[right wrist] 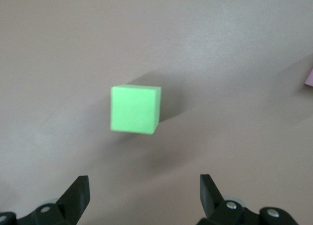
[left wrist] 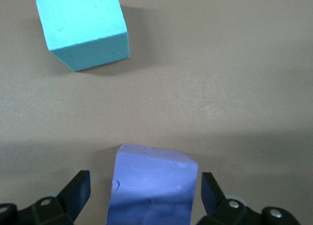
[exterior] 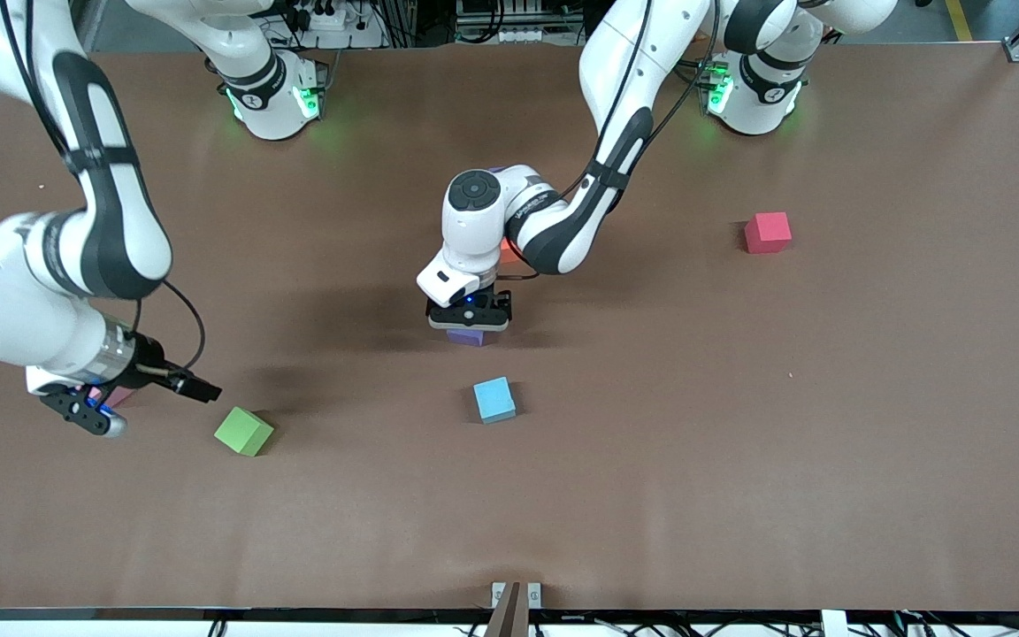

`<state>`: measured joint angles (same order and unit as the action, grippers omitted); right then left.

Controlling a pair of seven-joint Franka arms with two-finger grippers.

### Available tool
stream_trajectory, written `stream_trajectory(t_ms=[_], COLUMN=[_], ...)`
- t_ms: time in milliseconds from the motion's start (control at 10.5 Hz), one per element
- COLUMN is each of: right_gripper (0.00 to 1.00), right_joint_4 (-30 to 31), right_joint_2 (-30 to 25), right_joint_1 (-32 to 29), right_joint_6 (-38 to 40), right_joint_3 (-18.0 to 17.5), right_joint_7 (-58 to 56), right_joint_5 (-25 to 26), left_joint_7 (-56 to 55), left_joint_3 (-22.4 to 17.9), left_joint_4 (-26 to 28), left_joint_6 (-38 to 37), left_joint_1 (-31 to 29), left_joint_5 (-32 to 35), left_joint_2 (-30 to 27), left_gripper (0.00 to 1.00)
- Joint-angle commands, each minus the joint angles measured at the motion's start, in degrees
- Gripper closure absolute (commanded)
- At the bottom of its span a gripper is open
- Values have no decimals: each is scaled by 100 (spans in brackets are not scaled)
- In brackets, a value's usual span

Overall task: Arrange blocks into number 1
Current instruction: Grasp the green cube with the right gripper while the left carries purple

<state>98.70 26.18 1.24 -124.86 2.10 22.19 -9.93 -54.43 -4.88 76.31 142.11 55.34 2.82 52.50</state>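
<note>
Okay, quick status from my end. Left end effector [exterior: 469, 320] is down at mid-bench, fingers wide open and straddling a small matte purple foam cube [left wrist: 152, 186]; the wrist cam shows gaps on both sides, so it's not gripped, and the cube sits on the brown bench [exterior: 739, 442]. A light blue foam cube [exterior: 494, 399] lies just nearer the front cam than that purple one, a bit skewed, not touching it. I also catch an orange sliver [exterior: 509, 250] tucked under the left arm's wrist, prob. the orange cube, mostly hidden.

Right end effector [exterior: 85, 416] hangs high toward the right arm's end of the bench, fingers fully apart, nothing in them. A bright green foam cube [right wrist: 135, 109] sits ahead of it in the wrist cam, apart from the fingers. A pink bit [exterior: 116, 395] peeks out beneath that end effector, a pink cube I'd guess.

A red foam cube [exterior: 767, 232] sits alone toward the left arm's end, well apart from the rest.

Progress: early, imo. At best a short column is starting at mid-bench (orange, purple, blue roughly in line). Green, pink and red are loose. Second purple and second pink: can't see them. Most of the "1" is yet to be built.
</note>
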Motion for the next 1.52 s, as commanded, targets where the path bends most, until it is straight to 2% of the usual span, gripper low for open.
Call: stream_trajectory(t_ms=[0, 190, 379, 474, 569, 853, 1043, 1233, 1422], right_gripper=[0, 0, 1, 1, 1, 1, 1, 1, 1], right_joint_4=[-577, -1044, -1361, -1441, -1468, -1468, -1468, -1468, -1468], right_joint_2=[508, 948, 1291, 1380, 1450, 1661, 1723, 1785, 1864], right_joint_1=[7, 69, 122, 270, 428, 482, 491, 517, 649], right_joint_6=[-21, -38, -47, -47, -56, -388, -416, -425, -538], right_joint_3=[140, 247, 299, 456, 606, 686, 686, 695, 826], right_joint_7=[75, 75, 145, 145, 154, 102, 75, 75, 84], right_joint_5=[-263, -281, -386, -630, -789, -1019, -1028, -1028, -1037], left_joint_7=[-217, -339, -603, -673, -683, -814, -893, -1419, -1674], left_joint_3=[-84, -84, -84, -84, -66, -83, -66, -92, -5], left_joint_4=[-151, -151, -142, -116, -107, -72, -10, -2, 42], left_joint_6=[89, 89, 89, 89, 80, 2, -725, -1166, -1955], left_joint_1=[100, 91, 91, 91, 83, 100, 91, 100, 135], left_joint_5=[105, 105, 96, 88, 79, 79, 52, 131, 131], left_joint_2=[138, 138, 138, 121, 120, -2, -353, -651, -1151], left_gripper=[0, 1, 62, 98, 100, 100, 100, 100, 100])
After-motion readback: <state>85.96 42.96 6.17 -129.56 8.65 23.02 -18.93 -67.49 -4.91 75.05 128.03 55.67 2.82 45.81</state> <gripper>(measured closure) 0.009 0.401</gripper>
